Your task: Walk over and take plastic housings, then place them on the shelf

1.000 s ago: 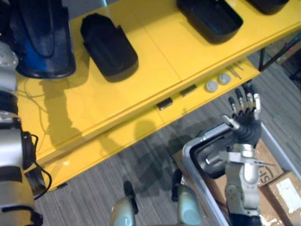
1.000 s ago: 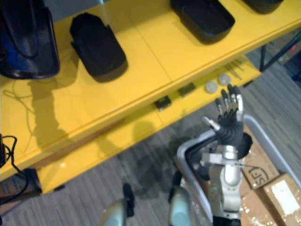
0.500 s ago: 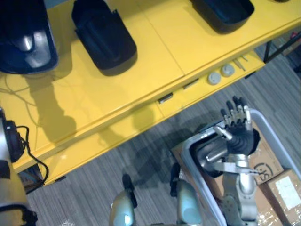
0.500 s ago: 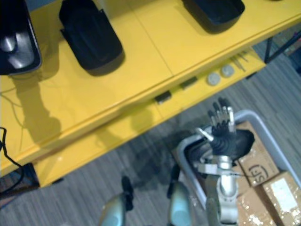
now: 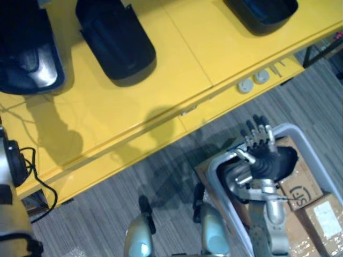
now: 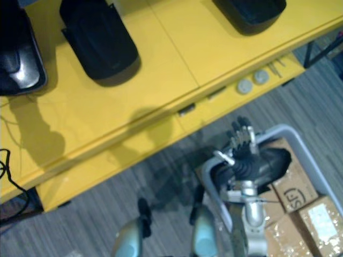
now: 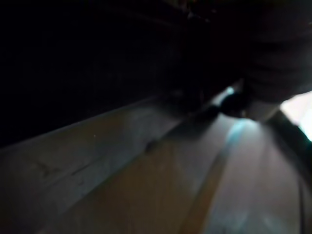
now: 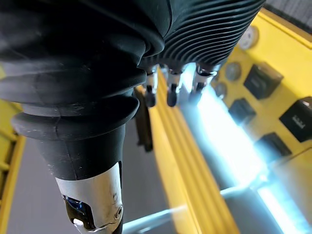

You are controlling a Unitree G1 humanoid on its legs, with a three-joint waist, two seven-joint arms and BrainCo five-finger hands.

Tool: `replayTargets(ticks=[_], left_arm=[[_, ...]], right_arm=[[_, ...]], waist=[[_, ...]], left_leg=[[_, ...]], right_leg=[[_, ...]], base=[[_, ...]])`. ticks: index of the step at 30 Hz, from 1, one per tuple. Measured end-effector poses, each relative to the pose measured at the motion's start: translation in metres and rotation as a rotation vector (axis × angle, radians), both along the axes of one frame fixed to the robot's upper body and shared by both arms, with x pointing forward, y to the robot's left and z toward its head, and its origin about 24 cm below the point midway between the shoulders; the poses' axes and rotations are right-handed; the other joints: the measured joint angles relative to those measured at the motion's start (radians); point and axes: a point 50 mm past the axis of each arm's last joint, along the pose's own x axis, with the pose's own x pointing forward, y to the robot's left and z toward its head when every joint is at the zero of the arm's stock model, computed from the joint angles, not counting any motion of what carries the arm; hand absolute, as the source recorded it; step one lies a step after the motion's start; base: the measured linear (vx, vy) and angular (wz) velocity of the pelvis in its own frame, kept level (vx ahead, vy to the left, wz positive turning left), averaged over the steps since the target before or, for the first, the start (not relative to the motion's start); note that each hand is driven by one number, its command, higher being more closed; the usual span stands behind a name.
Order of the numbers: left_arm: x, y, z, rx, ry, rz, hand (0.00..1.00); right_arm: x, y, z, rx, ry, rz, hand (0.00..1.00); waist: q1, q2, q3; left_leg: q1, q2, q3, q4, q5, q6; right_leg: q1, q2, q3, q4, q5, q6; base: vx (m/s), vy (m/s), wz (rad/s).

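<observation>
My head eyes looked down from above, sharing the yellow shelf (image 5: 182, 59) across the upper frame and grey bin (image 5: 214, 179) lower right, right wrist camera sat close along my right hand (image 8: 171, 91), left wrist camera faced a dim surface (image 7: 122, 161) close up.

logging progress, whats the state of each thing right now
right hand: open, empty, above the grey bin
binned housing: lying in the grey bin, not gripped
shelf housing: lying on the yellow shelf, untouched
second shelf housing: lying farther right, untouched
</observation>
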Motion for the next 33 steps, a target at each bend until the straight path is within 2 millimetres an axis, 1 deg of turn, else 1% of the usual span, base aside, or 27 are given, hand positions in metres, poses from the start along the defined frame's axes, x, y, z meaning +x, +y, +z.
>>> replayTargets(ticks=[2, 6, 10, 13, 17, 20, 26, 27, 31, 33], left_arm=[[0.0, 0.001, -0.003, 0.0, 0.008, 0.002, 1.0], [0.001, 0.003, -0.012, 0.0, 0.041, 0.009, 1.0], [-0.001, 0.005, -0.012, -0.017, 0.044, 0.0, 1.0], [-0.001, 0.007, -0.013, -0.003, 0.068, 0.008, 1.0], [-0.007, 0.017, -0.023, -0.005, 0.122, 0.02, 1.0], [-0.013, 0.024, -0.024, 0.0, 0.136, 0.043, 1.0], [-0.016, 0.027, -0.024, 0.014, 0.156, 0.052, 1.0], [-0.016, 0.027, -0.023, 0.013, 0.159, 0.051, 0.0], [-0.017, 0.029, -0.027, 0.013, 0.17, 0.056, 0.0], [-0.018, 0.03, -0.026, 0.015, 0.168, 0.059, 0.0]], right_arm=[[0.0, 0.003, 0.0, 0.002, 0.001, 0.011, 0.0], [0.0, 0.004, -0.002, 0.003, 0.011, 0.016, 0.0], [0.001, 0.003, -0.011, 0.004, 0.049, 0.014, 0.0], [-0.001, 0.003, -0.013, 0.002, 0.059, 0.018, 0.0], [-0.001, 0.004, -0.013, -0.002, 0.056, 0.031, 0.0], [-0.001, 0.006, -0.015, 0.0, 0.064, 0.039, 0.0], [0.001, 0.007, -0.02, 0.005, 0.092, 0.044, 0.0], [0.001, 0.007, -0.023, 0.007, 0.107, 0.046, 0.0], [0.001, 0.008, -0.023, 0.009, 0.107, 0.049, 0.0], [0.002, 0.008, -0.022, 0.009, 0.104, 0.05, 0.0]], waist=[[0.001, -0.003, 0.001], [0.006, -0.003, 0.001], [0.016, -0.003, 0.001], [0.021, -0.003, 0.001], [0.019, -0.003, 0.001], [0.021, -0.003, 0.001], [0.022, -0.003, 0.001], [0.021, -0.003, 0.001], [0.021, -0.004, 0.002], [0.02, -0.01, 0.013]], left_leg=[[0.0, 0.005, -0.001, 0.0, 0.0, 0.0], [-0.001, 0.007, -0.001, 0.0, 0.0, 0.0], [-0.001, 0.01, -0.001, 0.0, 0.0, 0.0], [-0.002, 0.011, -0.001, 0.0, 0.0, 0.0], [-0.002, 0.011, -0.002, 0.0, 0.0, 0.0], [-0.003, 0.013, -0.002, 0.0, 0.0, 0.0], [-0.012, 0.012, -0.009, 0.001, 0.0, 0.0], [-0.017, 0.013, -0.013, 0.002, 0.0, 0.0], [-0.019, 0.013, -0.014, 0.002, 0.0, 0.0], [-0.018, 0.014, -0.015, 0.003, 0.0, 0.0]], right_leg=[[0.01, 0.007, -0.001, -0.018, 0.01, -0.002], [0.012, 0.011, -0.001, -0.023, 0.012, -0.002], [0.012, 0.015, -0.001, -0.023, 0.012, -0.002], [0.012, 0.017, -0.001, -0.023, 0.012, -0.002], [0.012, 0.02, -0.001, -0.023, 0.012, -0.003], [0.012, 0.022, -0.002, -0.023, 0.012, -0.003], [0.009, 0.022, -0.009, -0.023, 0.012, -0.003], [0.007, 0.022, -0.012, -0.023, 0.011, -0.003], [0.005, 0.022, -0.014, -0.022, 0.01, -0.005], [0.005, 0.022, -0.014, -0.019, 0.009, -0.006]], base=[[0.0, 0.0, 0.0], [0.0, 0.0, 0.0], [0.0, 0.0, 0.0], [0.0, 0.0, 0.0], [0.0, 0.0, 0.0], [0.0, 0.0, 0.0], [0.0, 0.012, 0.04], [0.0, 0.007, 0.05], [0.0, 0.002, 0.01], [0.0, 0.0, 0.0]])
